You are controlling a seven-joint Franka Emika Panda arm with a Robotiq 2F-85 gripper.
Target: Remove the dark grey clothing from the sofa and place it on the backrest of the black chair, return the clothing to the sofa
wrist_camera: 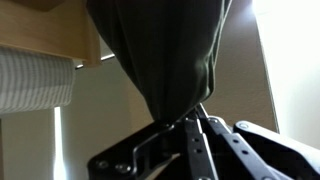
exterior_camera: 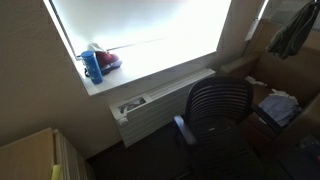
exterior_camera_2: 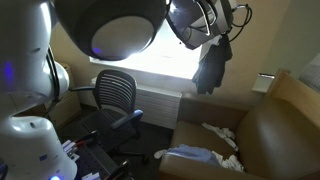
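Note:
The dark grey clothing [exterior_camera_2: 212, 62] hangs limp in the air from my gripper [exterior_camera_2: 220, 32], high above the floor between the black chair and the sofa. It also shows at the top right of an exterior view [exterior_camera: 296, 30]. In the wrist view the gripper [wrist_camera: 192, 122] is shut on a pinch of the clothing [wrist_camera: 165, 55], which fills the upper middle. The black chair [exterior_camera_2: 117, 92] with its slatted backrest stands by the window; it also shows in an exterior view [exterior_camera: 218, 108]. The brown sofa [exterior_camera_2: 285, 125] is at the right.
Light blue and white items [exterior_camera_2: 195, 154] lie on the sofa seat. A blue bottle and a red thing [exterior_camera: 96, 63] stand on the bright window sill. A radiator [exterior_camera: 150, 105] runs under the window. The robot's white body [exterior_camera_2: 30, 120] fills the left side.

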